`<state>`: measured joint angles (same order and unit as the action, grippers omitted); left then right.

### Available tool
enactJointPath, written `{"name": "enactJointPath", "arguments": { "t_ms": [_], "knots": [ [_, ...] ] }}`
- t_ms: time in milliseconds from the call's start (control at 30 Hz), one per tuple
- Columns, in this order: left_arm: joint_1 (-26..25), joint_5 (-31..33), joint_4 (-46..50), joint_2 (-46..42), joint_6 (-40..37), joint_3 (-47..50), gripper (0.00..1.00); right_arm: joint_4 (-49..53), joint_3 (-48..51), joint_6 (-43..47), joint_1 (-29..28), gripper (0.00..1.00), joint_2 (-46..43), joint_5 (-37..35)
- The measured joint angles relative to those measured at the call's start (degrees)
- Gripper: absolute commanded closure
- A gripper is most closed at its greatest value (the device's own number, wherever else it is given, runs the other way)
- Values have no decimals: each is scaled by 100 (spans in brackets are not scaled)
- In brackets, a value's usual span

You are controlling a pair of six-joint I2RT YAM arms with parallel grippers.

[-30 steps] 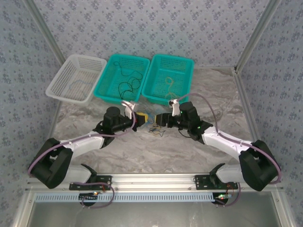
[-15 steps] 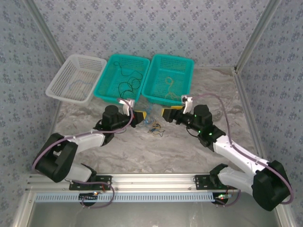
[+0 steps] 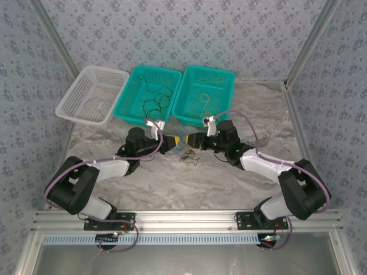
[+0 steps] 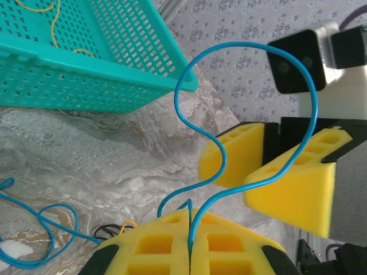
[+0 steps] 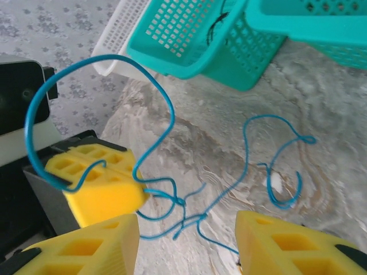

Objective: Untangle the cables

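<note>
On the marble tabletop (image 3: pixel 172 177) lies a small tangle of cables (image 3: pixel 188 156), blue with black and yellow strands. My left gripper (image 3: pixel 170 141) is shut on the blue cable (image 4: pixel 221 163), which arcs up in a loop from between its yellow pads (image 4: pixel 149 240). The right gripper (image 3: pixel 192 140) faces it closely and stands open; its yellow fingers (image 4: pixel 298 189) sit just behind that loop. In the right wrist view the blue cable (image 5: pixel 179 201) shows small knots between the open gripper (image 5: pixel 186 246) and the left pads (image 5: pixel 94 189). Black and yellow strands (image 4: pixel 106 229) lie on the table.
Three baskets stand behind the grippers: a white one (image 3: pixel 92 94) at left, a teal one (image 3: pixel 148 94) holding black cable, and a teal one (image 3: pixel 205 91) holding yellow cable. The teal rim (image 4: pixel 86 63) is close to the left gripper.
The right arm swung out to the right, opened wider, then came back close to the left gripper with its jaws narrower. The left gripper stayed shut on the blue cable.
</note>
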<state>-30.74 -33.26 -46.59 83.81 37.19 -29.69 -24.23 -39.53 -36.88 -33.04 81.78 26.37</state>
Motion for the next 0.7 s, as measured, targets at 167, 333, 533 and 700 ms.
{"name": "enactJointPath", "arguments": {
  "t_ms": [167,333,533,700],
  "knots": [
    [0,-61,-116,0,66,-2,100,-315,-133,2,-39,61,435,223],
    [0,-83,-212,55,114,-20,100,-643,-133,0,-39,66,710,463],
    [0,-116,-323,166,192,-39,100,-778,-133,-2,-39,75,752,507],
    [0,-146,-372,188,238,-55,100,-820,-133,92,-48,100,752,535]
  ]
}}
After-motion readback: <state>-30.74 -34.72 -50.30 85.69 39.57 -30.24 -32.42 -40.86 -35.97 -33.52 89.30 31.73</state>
